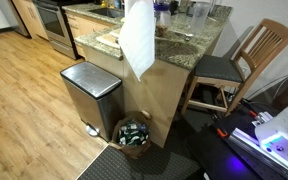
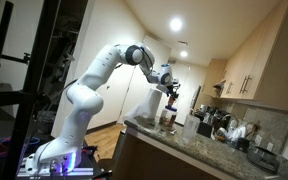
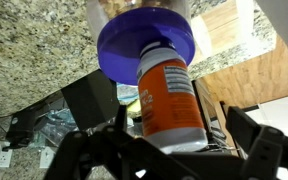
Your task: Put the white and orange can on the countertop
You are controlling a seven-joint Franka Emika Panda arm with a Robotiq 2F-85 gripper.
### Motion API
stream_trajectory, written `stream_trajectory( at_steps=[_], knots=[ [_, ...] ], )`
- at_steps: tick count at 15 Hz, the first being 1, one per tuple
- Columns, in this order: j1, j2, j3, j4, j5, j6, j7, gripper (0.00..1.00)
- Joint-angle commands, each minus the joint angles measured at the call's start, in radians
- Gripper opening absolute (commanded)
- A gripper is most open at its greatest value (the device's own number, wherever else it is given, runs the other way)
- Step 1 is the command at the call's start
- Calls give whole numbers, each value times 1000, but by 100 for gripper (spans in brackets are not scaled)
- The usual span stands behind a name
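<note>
gripper: fingers open around the white and orange can | can: standing on a purple round object on the countertop | steel bin: sitting below, against the cabinet

I see the counter, speckled beige-brown granite, in the upper middle of an exterior view. It also fills the upper left of my wrist view. A bluish cup and clear glass containers stand on it near the top edge. On the wooden floor below stand a steel bin at centre and a basket of cans at bottom centre.
</note>
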Motion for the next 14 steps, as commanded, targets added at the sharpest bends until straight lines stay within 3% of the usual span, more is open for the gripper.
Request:
stream_trajectory(
  at_steps=[1, 2, 3, 9, 14],
  knots=[
    [30, 56, -36, 53, -65, 56, 84, 100],
    [33, 58, -39, 55, -82, 54, 96, 75],
    [40, 58, -51, 54, -108, 54, 114, 74],
    [42, 32, -85, 26, -177, 37, 163, 28],
    [1, -18, -54, -3, -66, 25, 96, 25]
  ],
)
